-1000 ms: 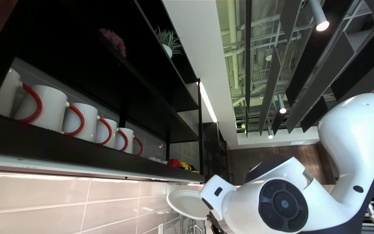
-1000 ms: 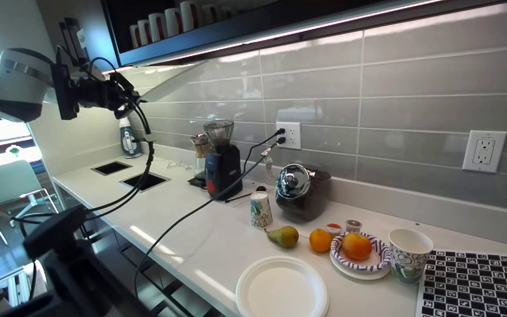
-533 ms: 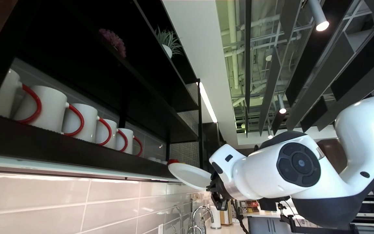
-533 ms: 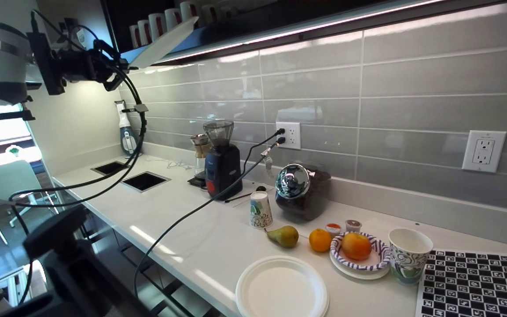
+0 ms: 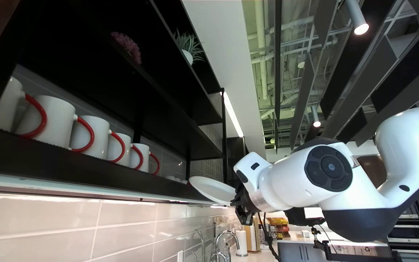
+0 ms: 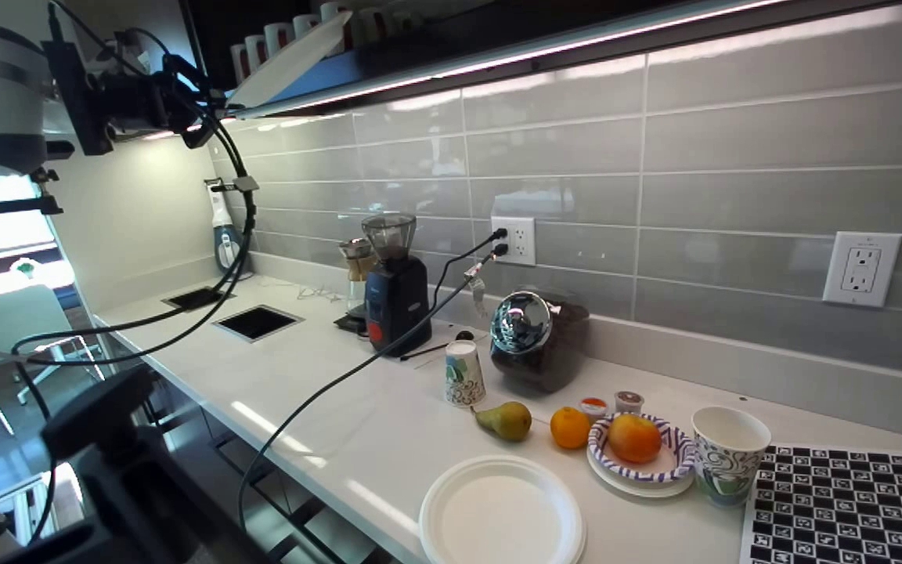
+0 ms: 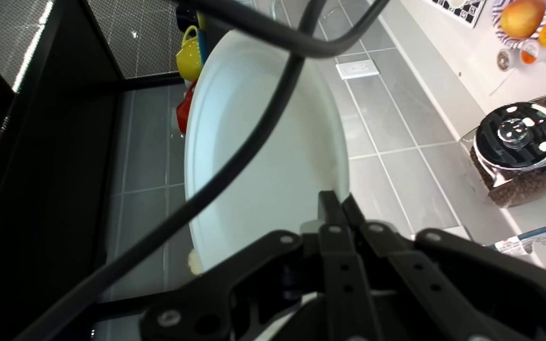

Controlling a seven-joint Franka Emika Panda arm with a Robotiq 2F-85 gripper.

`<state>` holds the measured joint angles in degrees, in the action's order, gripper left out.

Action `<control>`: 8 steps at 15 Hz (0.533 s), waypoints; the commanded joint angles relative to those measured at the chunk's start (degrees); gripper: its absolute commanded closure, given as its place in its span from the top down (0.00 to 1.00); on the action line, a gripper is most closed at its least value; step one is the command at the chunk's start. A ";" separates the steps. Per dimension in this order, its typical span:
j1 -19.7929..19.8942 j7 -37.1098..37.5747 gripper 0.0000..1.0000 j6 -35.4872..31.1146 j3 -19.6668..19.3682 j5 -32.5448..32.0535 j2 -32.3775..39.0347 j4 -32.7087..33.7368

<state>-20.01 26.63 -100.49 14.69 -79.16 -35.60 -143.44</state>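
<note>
Wrist view shows the gripper [image 7: 341, 199], its fingers pinching the rim of a white plate [image 7: 292, 161]. In both exterior views, this plate hangs tilted near the dark shelf [image 5: 67, 165] of mugs [image 5: 58, 120].

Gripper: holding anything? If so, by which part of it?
Yes, a tilted white plate. The gripper pinches it by the rim, at one spot on its edge, as the wrist view shows.
</note>
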 commanded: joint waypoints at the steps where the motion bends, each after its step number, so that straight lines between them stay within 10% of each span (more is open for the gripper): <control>1: -0.44 -8.39 0.01 -2.53 -3.02 0.59 -2.14 3.83; 8: 1.37 -18.40 0.02 -5.76 -5.42 2.68 -2.79 9.68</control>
<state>-19.99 8.36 -105.60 8.37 -77.02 -38.33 -133.79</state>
